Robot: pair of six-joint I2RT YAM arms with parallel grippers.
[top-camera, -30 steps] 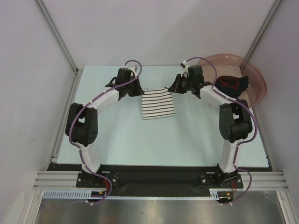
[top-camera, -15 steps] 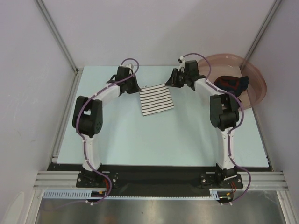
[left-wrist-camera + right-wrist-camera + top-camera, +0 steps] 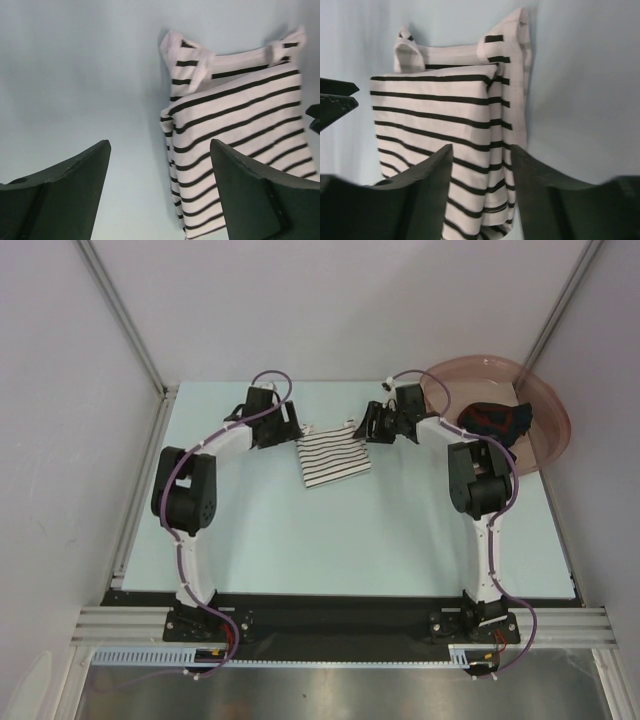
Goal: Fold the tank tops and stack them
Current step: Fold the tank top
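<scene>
At the far middle of the table (image 3: 300,540), pale blue-green top, both arms curve inward from their bases at the near edge.

Pink translucent basin (image 3: 470,375): far right corner, part of it hanging past the table's right edge.

Striped tank top (image 3: 333,452): white with thin black stripes, folded to a rough rectangle, lying flat on the table and skewed a little. It sits between the two grippers, well apart from the basin. Wrist views show the folded upper layer lying over a lower one, with two shoulder straps poking out past its far edge.

Dark tank top (image 3: 497,420): bunched inside the basin, dark cloth with red patches, unfolded. Not stacked with the striped one.

Left gripper (image 3: 290,432): just beside the striped top's left far corner. In its own wrist view the left gripper (image 3: 160,150) has its jaws spread wide and grips nothing; bare table and the top's (image 3: 240,130) left edge show through the gap.

Right gripper (image 3: 368,428): just beside the top's right far corner. In its wrist view the right gripper (image 3: 481,150) has its jaws parted, less widely, and holds nothing; the top's (image 3: 435,125) right folded edge lies flat on the table below the gap. Whether either gripper's fingertips touch the cloth cannot be told.
</scene>
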